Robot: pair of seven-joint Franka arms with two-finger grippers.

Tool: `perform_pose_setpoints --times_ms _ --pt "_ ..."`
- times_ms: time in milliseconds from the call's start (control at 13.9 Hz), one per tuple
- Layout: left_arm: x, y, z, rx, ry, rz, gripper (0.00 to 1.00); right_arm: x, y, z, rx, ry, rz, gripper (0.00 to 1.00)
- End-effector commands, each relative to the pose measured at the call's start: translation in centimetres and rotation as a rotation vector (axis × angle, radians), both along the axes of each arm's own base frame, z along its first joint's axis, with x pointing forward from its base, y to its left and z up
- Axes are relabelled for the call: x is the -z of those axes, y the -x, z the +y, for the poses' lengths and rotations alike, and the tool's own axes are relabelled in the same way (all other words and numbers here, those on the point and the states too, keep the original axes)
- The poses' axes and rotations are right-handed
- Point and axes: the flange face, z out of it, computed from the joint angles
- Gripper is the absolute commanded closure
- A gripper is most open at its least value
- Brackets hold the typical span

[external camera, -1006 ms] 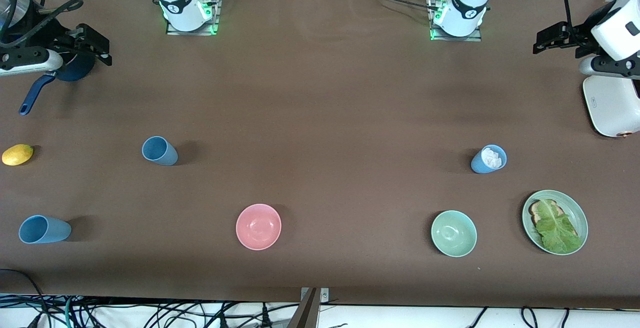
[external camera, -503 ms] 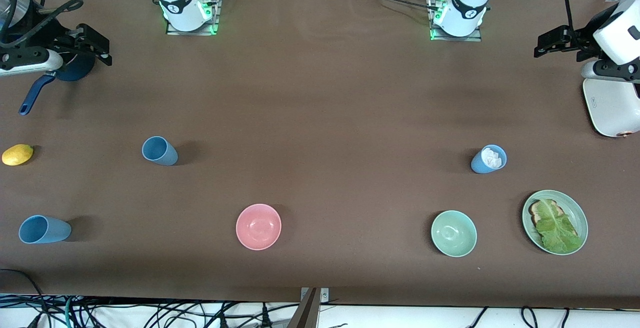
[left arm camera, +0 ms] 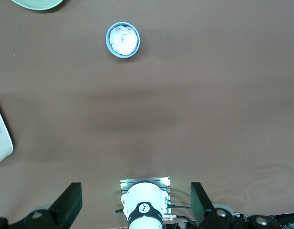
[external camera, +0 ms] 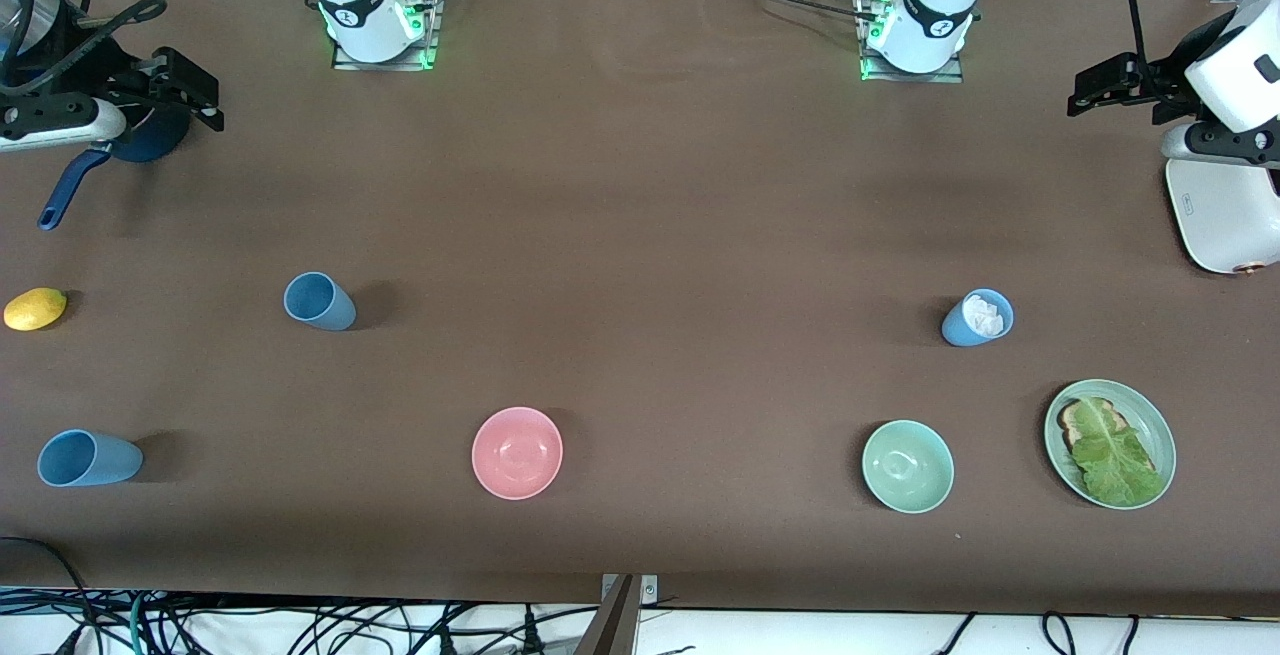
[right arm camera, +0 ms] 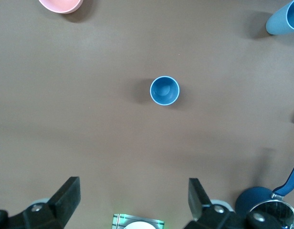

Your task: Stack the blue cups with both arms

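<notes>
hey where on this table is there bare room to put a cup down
The widest bare patch is mid-table, between the arm bases, the empty blue cup, the tissue-filled blue cup and the pink bowl. Another lies between the pink bowl and green bowl. It is crowded at the plate end and near the saucepan.

A brown table [external camera: 640, 215] is carrying three blue cups: one [external camera: 319, 301] standing toward the right arm's end, another [external camera: 88, 459] nearer the camera, a third [external camera: 977, 318] holding something white. Also lying on it: pink bowl [external camera: 517, 452], green bowl [external camera: 907, 466], plate [external camera: 1110, 443], lemon [external camera: 34, 308], navy saucepan [external camera: 110, 160], white appliance [external camera: 1220, 210]
</notes>
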Motion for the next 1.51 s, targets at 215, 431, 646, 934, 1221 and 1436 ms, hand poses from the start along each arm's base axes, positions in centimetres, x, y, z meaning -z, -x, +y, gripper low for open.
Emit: perform_pose_setpoints --times_ms 215,431,646,934,1221,1436 --pt "-0.5 -0.4 0.3 -0.001 -0.015 0.000 0.00 -0.6 0.0 0.0 -0.012 0.000 -0.006 0.00" --pt "0.1 -1.1 1.3 -0.019 -0.004 0.005 0.00 -0.6 0.0 0.1 -0.014 0.000 -0.009 0.00" --pt "-0.6 -1.7 1.6 -0.026 -0.014 -0.010 0.00 -0.5 0.0 0.0 -0.012 0.002 -0.004 0.00" --pt "-0.4 -1.7 1.6 -0.021 -0.016 0.001 0.00 -0.5 0.0 0.1 -0.014 0.000 -0.004 0.00" --pt "3.7 -3.3 4.2 -0.043 0.000 0.154 0.00 -0.6 0.0 0.1 -0.014 0.000 -0.006 0.00" --pt "3.5 -3.4 8.6 0.151 0.099 0.093 0.00 -0.6 0.0 0.1 -0.014 0.000 -0.006 0.00"
